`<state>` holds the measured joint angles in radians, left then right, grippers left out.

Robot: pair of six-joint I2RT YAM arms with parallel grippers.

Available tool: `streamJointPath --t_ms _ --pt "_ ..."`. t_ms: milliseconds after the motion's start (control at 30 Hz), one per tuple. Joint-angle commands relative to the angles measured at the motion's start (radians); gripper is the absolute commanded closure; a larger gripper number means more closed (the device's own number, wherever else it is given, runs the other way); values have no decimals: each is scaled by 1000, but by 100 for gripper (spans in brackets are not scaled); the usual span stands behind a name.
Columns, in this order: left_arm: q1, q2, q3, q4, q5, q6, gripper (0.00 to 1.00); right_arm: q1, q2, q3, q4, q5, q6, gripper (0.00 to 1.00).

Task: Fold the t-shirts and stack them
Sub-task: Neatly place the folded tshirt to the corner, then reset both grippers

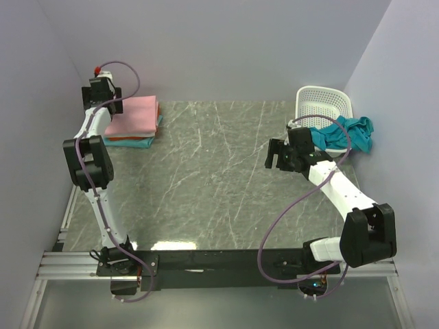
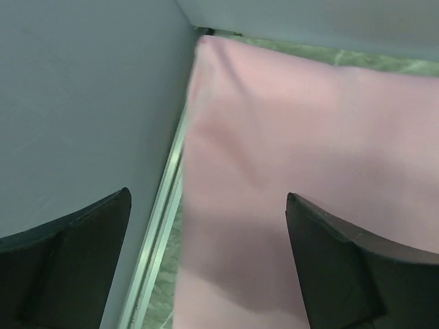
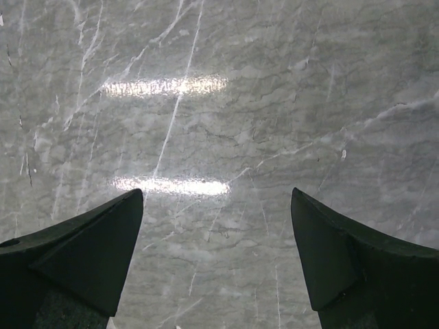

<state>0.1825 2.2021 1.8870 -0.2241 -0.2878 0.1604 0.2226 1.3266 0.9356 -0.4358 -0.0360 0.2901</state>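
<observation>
table: grey-green marble-look top w/ white veins, glare strip nr the arm bases.
walls: plain pale, closing in L, back & R sides.
R arm: white links, black joints, reaches fwd-left from its base; purple cable loops alongside.
L arm: runs up the L wall to the far-L corner.
basket: white plastic lattice, far-R corner, against the R wall.
teal tee: crumpled, unfolded, draped over the basket's near rim, part hanging outside.
pink tee: folded flat, top of the stack at far L, just beside the L wall; wrist cam shows its L edge nr the wall.
orange-red tee: thin edge showing under the pink.
teal layer: bottom of the stack, sliver only.
R gripper: over bare table, close to basket; fingers spread wide, nothing btwn.
L gripper: over the stack's far-L corner; fingers spread wide, nothing btwn. Touching cloth or not: can't tell.
</observation>
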Motion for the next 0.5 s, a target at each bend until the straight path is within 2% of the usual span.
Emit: streamJointPath --t_ms 0,167,300,400,467 --pt "29 -31 43 60 -65 -100 1 0 -9 45 -7 24 3 6" --pt "31 -38 132 -20 -152 -211 0 0 -65 28 -3 1 1 6" --pt "31 -102 213 -142 -143 -388 1 0 -119 17 -1 -11 15 6" --pt "31 -197 198 -190 -59 -521 0 0 -162 6 -6 -16 38 5" --pt "26 -260 111 -186 44 -576 1 0 -200 -6 -6 -16 44 5"
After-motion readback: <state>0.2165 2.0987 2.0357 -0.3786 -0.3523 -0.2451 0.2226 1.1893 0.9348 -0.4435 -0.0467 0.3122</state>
